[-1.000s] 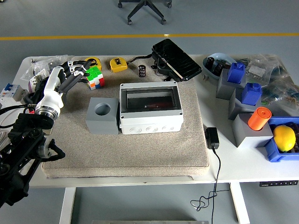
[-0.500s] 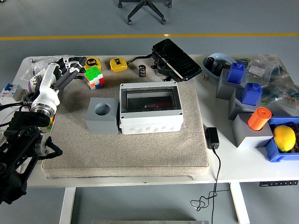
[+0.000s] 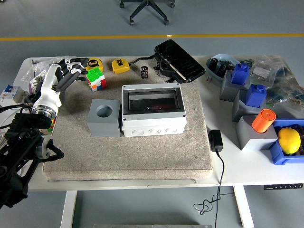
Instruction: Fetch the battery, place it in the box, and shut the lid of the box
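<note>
The battery [image 3: 144,72], a small black cylinder, stands upright near the back edge of the mat, beyond the box. The white box [image 3: 152,112] sits mid-mat with a dark tinted panel across its top; whether that lid is fully down I cannot tell. My left hand [image 3: 72,70] hovers at the mat's far left corner, just left of a colour cube [image 3: 96,79], its fingers relaxed and holding nothing. It is well left of the battery. The right arm is out of sight.
A grey block with a round hole [image 3: 104,118] stands against the box's left side. Two yellow tape measures [image 3: 120,65] and a black device [image 3: 179,61] lie near the battery. Grey and blue blocks, an orange cylinder [image 3: 263,120] and a lemon [image 3: 289,140] crowd the right.
My left hand has drawn back to the left, away from the colour cube, and has held nearly still for the last half second. Nothing else moved.
</note>
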